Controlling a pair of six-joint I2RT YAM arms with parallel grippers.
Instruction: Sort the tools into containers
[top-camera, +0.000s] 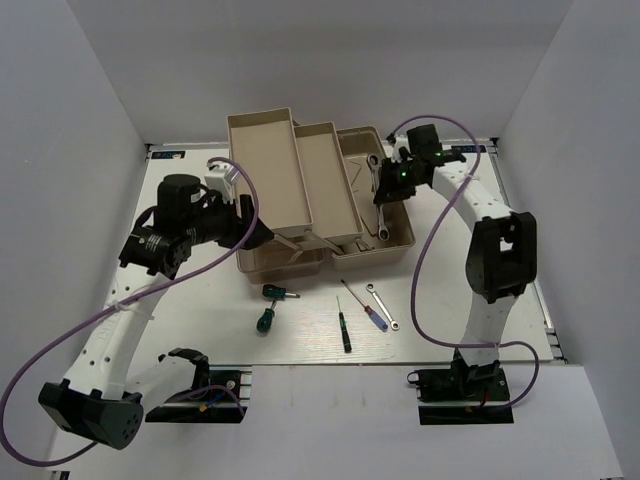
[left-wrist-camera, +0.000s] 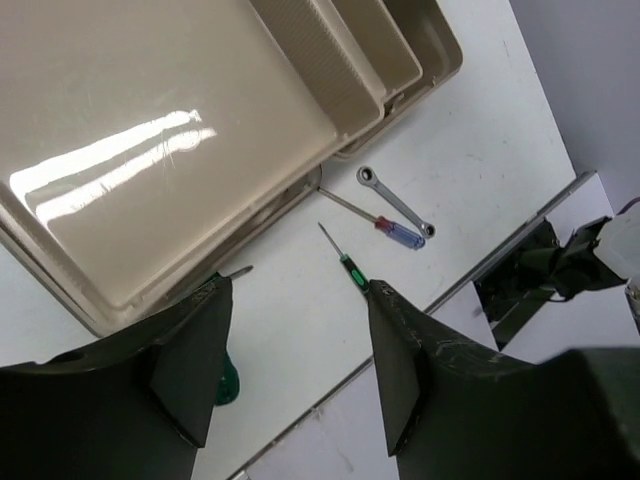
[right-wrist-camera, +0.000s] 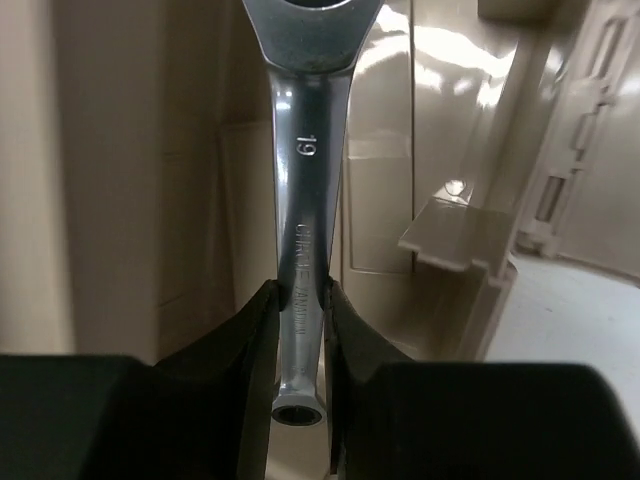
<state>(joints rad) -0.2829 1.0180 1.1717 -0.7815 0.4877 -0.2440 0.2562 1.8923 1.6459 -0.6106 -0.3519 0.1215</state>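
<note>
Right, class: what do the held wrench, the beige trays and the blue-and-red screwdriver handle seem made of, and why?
The wrench: polished steel, probably chromed; mirror-bright silver, stamped size mark.
The trays: beige moulded plastic, semi-gloss; broad soft glare, rounded rims.
The screwdriver handle: likely hard plastic, blue with a red band; too small to be sure.

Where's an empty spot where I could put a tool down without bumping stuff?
Both long beige plastic trays are bare inside. The white table is free between the left arm and the two green-handled screwdrivers. Crowded: the table strip in front of the trays, with five small tools, and the beige base bin, where the right gripper holds a silver wrench.
</note>
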